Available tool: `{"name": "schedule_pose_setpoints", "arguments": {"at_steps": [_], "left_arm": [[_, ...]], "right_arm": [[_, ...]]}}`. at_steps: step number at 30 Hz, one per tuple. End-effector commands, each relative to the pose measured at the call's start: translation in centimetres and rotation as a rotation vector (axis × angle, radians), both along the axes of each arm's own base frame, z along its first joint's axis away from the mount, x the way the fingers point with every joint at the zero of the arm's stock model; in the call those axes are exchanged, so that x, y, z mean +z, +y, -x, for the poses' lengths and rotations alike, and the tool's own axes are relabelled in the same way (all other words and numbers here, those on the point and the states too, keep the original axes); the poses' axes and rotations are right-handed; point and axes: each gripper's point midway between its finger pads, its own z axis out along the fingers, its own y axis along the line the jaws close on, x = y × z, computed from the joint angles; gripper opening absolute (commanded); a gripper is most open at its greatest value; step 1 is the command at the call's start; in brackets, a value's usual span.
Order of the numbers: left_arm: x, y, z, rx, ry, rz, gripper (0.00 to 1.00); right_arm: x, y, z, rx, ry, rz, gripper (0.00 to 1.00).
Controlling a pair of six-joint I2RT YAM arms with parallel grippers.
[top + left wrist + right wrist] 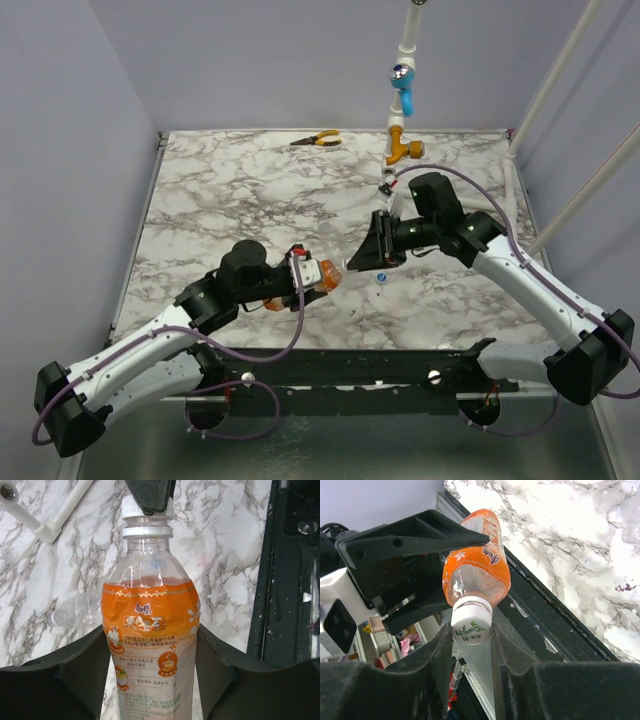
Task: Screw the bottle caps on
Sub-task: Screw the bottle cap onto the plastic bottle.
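The bottle (318, 273), clear with an orange label, is held tilted above the table, its neck pointing right. My left gripper (300, 272) is shut on its body; in the left wrist view the black pads press both sides of the bottle (150, 630). The whitish cap (471, 625) sits on the bottle's neck, and my right gripper (472, 636) is shut on it, one finger on each side. From the left wrist the cap (145, 512) is partly hidden behind a right fingertip (150, 492). A tiny blue cap (384, 278) lies on the marble just below the right gripper (362, 257).
A second clear bottle (75, 612) lies on the marble beside the held one. Orange-handled pliers (317, 139) rest at the back. A white pipe with a blue valve handle (402, 85) and an orange one (404, 150) rises at back centre. The black front rail (350, 365) borders the table.
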Motion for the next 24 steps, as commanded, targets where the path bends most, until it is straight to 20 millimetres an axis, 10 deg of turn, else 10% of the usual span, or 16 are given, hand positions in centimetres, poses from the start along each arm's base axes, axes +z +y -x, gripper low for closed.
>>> {"name": "schedule_pose_setpoints", "arguments": {"at_steps": [1, 24], "left_arm": [[3.3, -1.0, -2.0, 0.05, -0.205, 0.063, 0.45], [3.6, -3.6, -2.8, 0.158, -0.442, -0.001, 0.45]], "right_arm": [[-2.3, 0.0, 1.2, -0.03, 0.172, 0.053, 0.22], [-6.2, -0.4, -1.8, -0.458, 0.499, 0.195, 0.19]]}}
